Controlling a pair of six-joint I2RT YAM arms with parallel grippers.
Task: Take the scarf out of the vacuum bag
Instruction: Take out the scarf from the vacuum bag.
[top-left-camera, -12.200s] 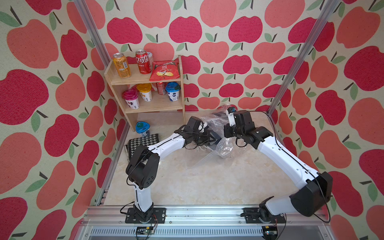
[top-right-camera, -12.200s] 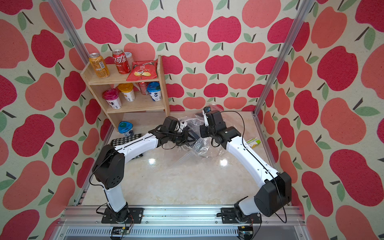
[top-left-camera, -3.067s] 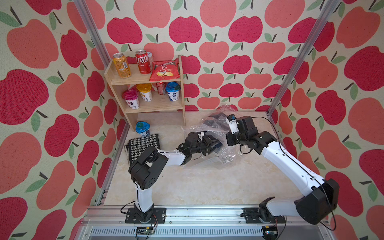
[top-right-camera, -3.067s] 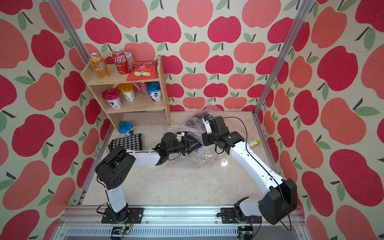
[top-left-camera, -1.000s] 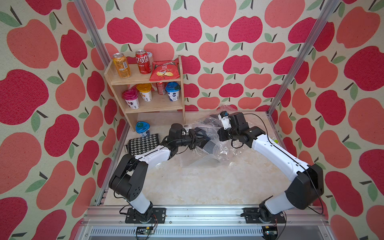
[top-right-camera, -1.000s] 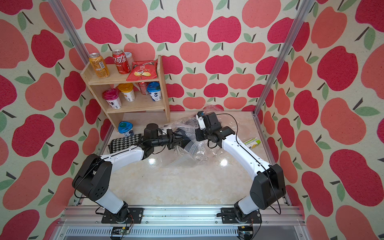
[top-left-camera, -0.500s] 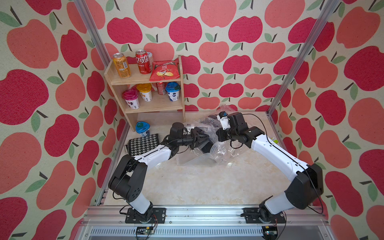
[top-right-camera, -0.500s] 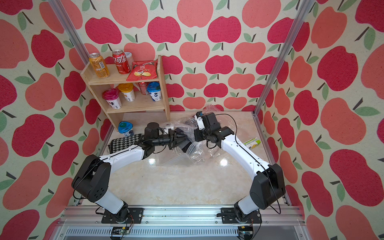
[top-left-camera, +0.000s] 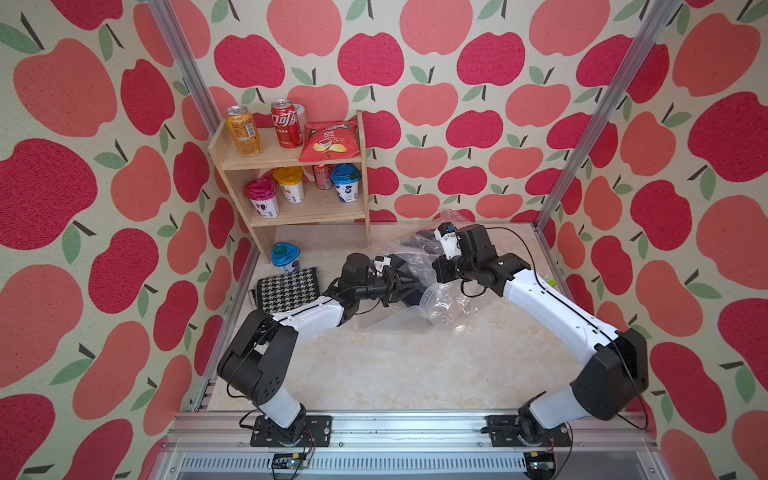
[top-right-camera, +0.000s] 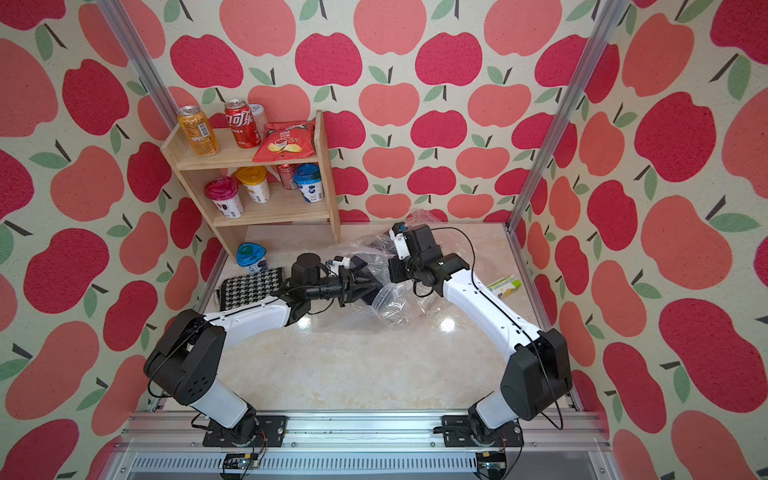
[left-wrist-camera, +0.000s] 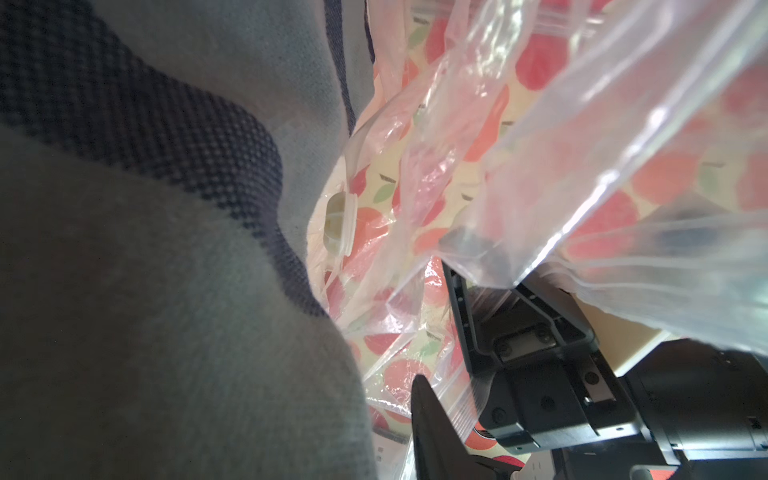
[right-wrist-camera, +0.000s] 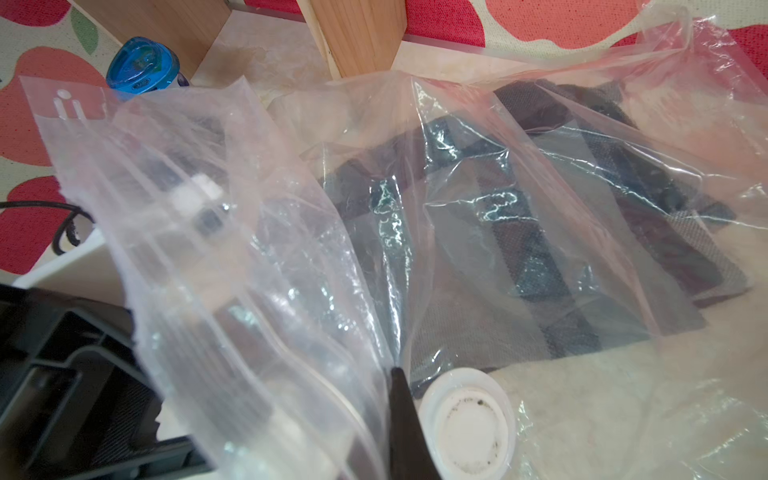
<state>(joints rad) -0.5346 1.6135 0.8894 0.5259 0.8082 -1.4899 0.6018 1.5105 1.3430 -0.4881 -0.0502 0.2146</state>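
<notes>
The scarf (right-wrist-camera: 540, 249), a dark grey-blue woven cloth, lies mostly inside the vacuum bag (top-left-camera: 444, 305). The bag sits crumpled on the table (top-left-camera: 395, 365) near the back wall, between the two arms. One fold of the scarf reaches the bag's mouth, right against the left gripper (top-left-camera: 405, 286). That gripper's jaws stand partly spread, and the fold fills the left wrist view beside the one finger that shows; whether any cloth is caught between them I cannot tell. The right gripper (top-left-camera: 434, 276) is pressed together on a gathered pleat of the bag's film, just beside the white valve cap (right-wrist-camera: 465, 424), and seems to hold that wall up off the scarf. The scarf looks soft, light and limp, so it should bunch and drape rather than slide out as a slab. A deep pinch on a thick fold near the mouth seems better than a nip on a single edge. The bag is thin, slick and crinkly and would likely come along with the cloth unless held back, so the hold on the film probably matters. A houndstooth cloth (top-left-camera: 286, 286) lies apart by the shelf (top-left-camera: 291, 158), outside the bag.
</notes>
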